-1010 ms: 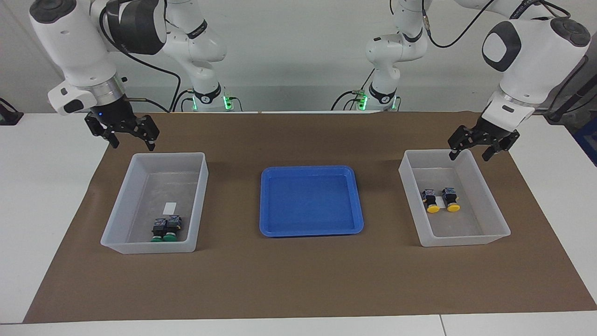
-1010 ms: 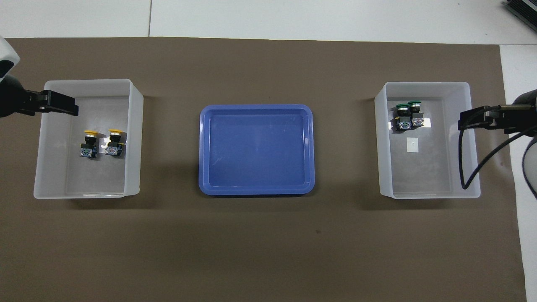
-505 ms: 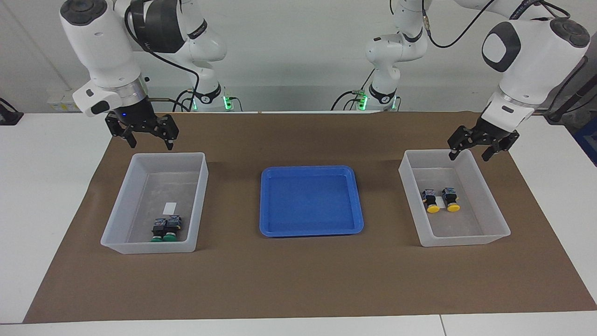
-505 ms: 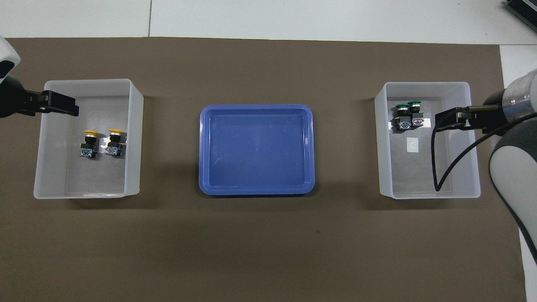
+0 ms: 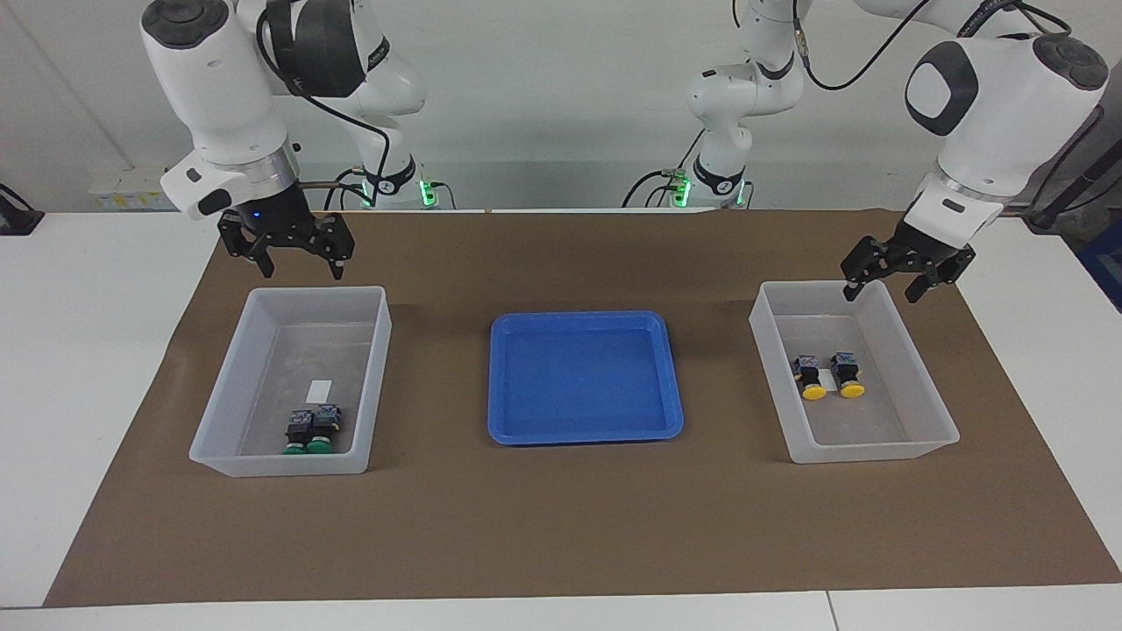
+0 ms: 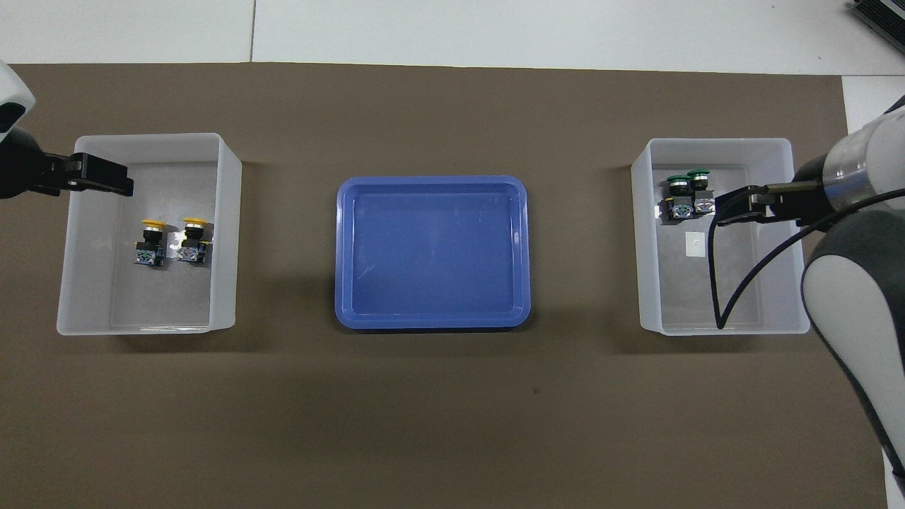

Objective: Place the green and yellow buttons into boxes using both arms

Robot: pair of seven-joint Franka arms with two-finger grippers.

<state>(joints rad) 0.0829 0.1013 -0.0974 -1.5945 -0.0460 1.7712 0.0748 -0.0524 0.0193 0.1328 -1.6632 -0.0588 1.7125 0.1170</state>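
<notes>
Translucent bins hold every button: the green pair [image 5: 309, 430] lies side by side in the box [image 5: 230, 463] at the right arm's end, the yellow pair [image 5: 827, 376] in the box [image 5: 877, 451] at the left arm's end. Between them sits a blue tray [image 5: 585, 431]. Each raised over its box's robot-side rim, the right gripper [image 5: 299, 265] and left gripper [image 5: 880, 292] are spread wide, holding nothing

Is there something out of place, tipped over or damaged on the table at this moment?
Nothing stands out. The two green buttons lie in one box, the two yellow buttons in the other box, and the blue tray between them is empty and undamaged.
</notes>
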